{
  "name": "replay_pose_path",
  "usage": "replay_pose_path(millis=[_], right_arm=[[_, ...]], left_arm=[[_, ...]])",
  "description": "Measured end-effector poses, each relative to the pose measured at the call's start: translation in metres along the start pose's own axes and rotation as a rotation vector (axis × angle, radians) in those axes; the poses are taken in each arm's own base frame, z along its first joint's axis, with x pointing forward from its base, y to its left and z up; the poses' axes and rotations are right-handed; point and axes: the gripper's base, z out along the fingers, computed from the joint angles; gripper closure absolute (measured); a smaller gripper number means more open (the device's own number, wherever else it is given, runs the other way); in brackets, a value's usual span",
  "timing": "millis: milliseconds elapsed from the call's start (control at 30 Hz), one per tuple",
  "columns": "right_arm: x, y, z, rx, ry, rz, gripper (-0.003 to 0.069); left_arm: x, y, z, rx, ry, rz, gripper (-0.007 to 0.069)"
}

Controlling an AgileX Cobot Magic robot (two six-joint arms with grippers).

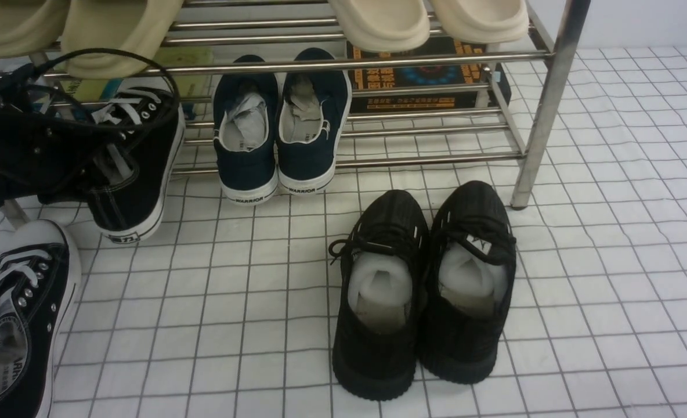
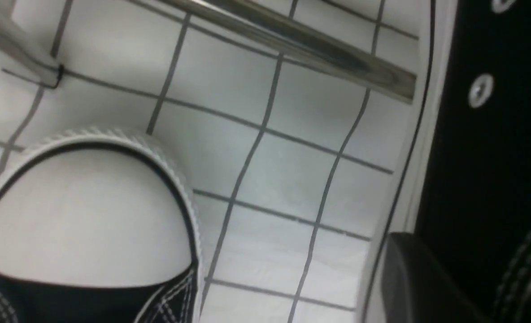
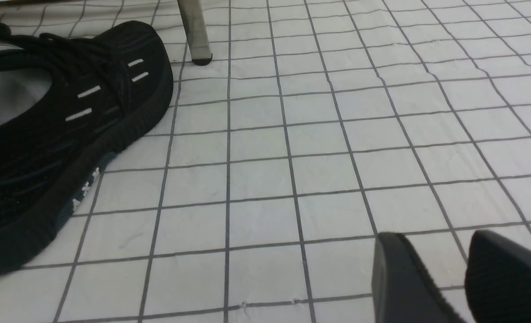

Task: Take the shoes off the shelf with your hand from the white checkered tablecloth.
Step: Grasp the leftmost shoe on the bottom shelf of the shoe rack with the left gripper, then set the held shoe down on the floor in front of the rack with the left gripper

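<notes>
One canvas sneaker [image 1: 143, 168] tilts heel-down at the low bars of the shelf [image 1: 543, 116], its mate [image 1: 24, 313] already on the checkered tablecloth [image 1: 610, 261]. My left pincer [image 1: 88, 168] sits at its collar; whether it grips I cannot tell. My right pincer [image 3: 445, 269] gapes, empty. A light shoe, I judge: soft canvas, stiff rubber sole, so pinch the heel wall

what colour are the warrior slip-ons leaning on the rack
The slip-ons are navy blue with white soles, shown best in the front view.
</notes>
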Motion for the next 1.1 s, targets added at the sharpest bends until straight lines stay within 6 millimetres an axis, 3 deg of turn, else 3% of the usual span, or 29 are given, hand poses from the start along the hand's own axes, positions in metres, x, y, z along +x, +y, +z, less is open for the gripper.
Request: replay_pose_path(millis=[200, 233, 400, 567, 733, 1100], right_arm=[[0.0, 0.0, 0.0, 0.0, 0.0, 0.0, 0.042], [0.0, 0.0, 0.0, 0.0, 0.0, 0.0, 0.042], [0.0, 0.0, 0.0, 0.0, 0.0, 0.0, 0.042], [0.0, 0.0, 0.0, 0.0, 0.0, 0.0, 0.042], [0.0, 0.0, 0.0, 0.0, 0.0, 0.0, 0.042], [0.0, 0.0, 0.0, 0.0, 0.0, 0.002, 0.042]], left_arm=[[0.013, -0.005, -0.03, -0.003, 0.116, 0.034, 0.0608], [0.024, -0.007, -0.047, -0.008, 0.187, 0.047, 0.0608], [0.058, -0.004, -0.076, -0.021, 0.285, 0.056, 0.061], [0.082, 0.005, -0.073, -0.05, 0.293, 0.046, 0.061], [0.108, 0.021, -0.054, -0.103, 0.341, 0.013, 0.061], [0.114, 0.034, -0.043, -0.194, 0.262, -0.064, 0.061]])
